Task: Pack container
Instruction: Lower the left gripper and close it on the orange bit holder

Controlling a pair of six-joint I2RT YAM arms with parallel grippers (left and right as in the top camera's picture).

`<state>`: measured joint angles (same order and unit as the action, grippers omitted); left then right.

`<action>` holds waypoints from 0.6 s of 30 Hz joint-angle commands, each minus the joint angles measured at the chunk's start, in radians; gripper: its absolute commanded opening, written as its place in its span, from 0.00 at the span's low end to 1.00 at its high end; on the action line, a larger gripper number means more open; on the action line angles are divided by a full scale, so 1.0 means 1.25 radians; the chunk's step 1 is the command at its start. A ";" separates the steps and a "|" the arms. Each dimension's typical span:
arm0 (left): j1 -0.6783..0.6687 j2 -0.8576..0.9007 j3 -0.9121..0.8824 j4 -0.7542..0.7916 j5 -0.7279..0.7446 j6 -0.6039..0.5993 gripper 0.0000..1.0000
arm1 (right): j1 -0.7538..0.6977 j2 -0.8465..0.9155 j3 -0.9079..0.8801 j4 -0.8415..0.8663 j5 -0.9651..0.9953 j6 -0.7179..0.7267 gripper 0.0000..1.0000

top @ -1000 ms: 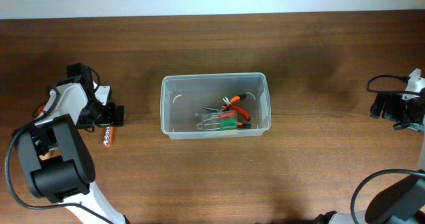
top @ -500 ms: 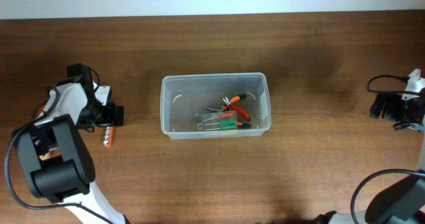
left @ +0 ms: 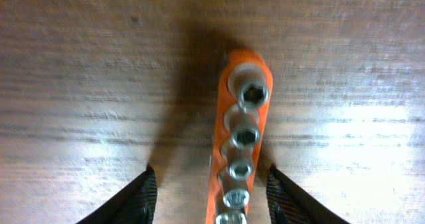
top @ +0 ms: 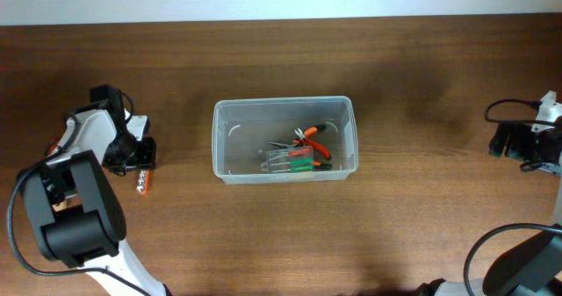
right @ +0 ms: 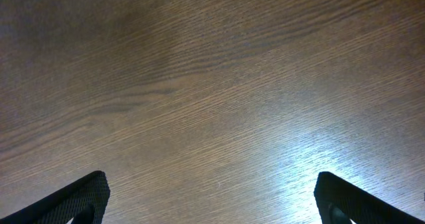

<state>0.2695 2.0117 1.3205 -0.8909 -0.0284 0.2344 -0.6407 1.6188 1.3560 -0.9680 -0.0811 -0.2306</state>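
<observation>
container (top: pixel 217 143) — clear, rounded; steel hex sockets (left: pixel 247 136)

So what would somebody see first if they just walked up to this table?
Probably the clear container in the middle of the brown table, with orange and green tools lying inside it. Next, the orange strip of shiny sockets on the wood at the left, with the left gripper straddling it, jaws on either side.
</observation>
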 commanded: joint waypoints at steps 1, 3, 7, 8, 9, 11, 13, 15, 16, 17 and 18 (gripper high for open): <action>0.003 0.036 -0.013 -0.015 -0.023 -0.002 0.48 | -0.001 -0.006 -0.001 0.000 -0.008 0.009 0.99; 0.003 0.036 -0.013 -0.012 -0.023 -0.001 0.46 | -0.001 -0.006 -0.001 0.000 -0.008 0.009 0.99; 0.003 0.036 -0.013 -0.001 -0.023 -0.001 0.38 | -0.001 -0.006 -0.001 0.000 -0.008 0.009 0.99; 0.003 0.036 -0.013 0.000 -0.023 -0.002 0.35 | -0.001 -0.006 -0.001 0.000 -0.007 0.009 0.99; 0.003 0.036 -0.013 0.000 -0.023 -0.002 0.32 | -0.001 -0.006 -0.001 0.000 -0.007 0.009 0.99; 0.003 0.036 -0.013 0.000 -0.023 -0.002 0.29 | -0.001 -0.006 -0.001 0.000 -0.008 0.009 0.99; 0.003 0.036 -0.013 0.001 -0.023 -0.002 0.25 | -0.001 -0.006 -0.001 0.000 -0.008 0.009 0.99; 0.003 0.036 -0.013 0.001 -0.023 -0.002 0.22 | -0.001 -0.006 -0.001 0.000 -0.008 0.009 0.99; 0.003 0.036 -0.013 0.001 -0.023 -0.002 0.22 | -0.001 -0.006 -0.001 0.000 -0.008 0.009 0.99; 0.003 0.036 -0.013 0.002 -0.023 -0.002 0.22 | -0.001 -0.006 -0.001 0.000 -0.008 0.009 0.99; 0.003 0.036 -0.013 0.004 -0.023 -0.002 0.22 | -0.001 -0.006 -0.001 0.000 -0.007 0.009 0.99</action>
<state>0.2691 2.0125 1.3205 -0.8967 -0.0307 0.2352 -0.6407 1.6188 1.3560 -0.9680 -0.0811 -0.2310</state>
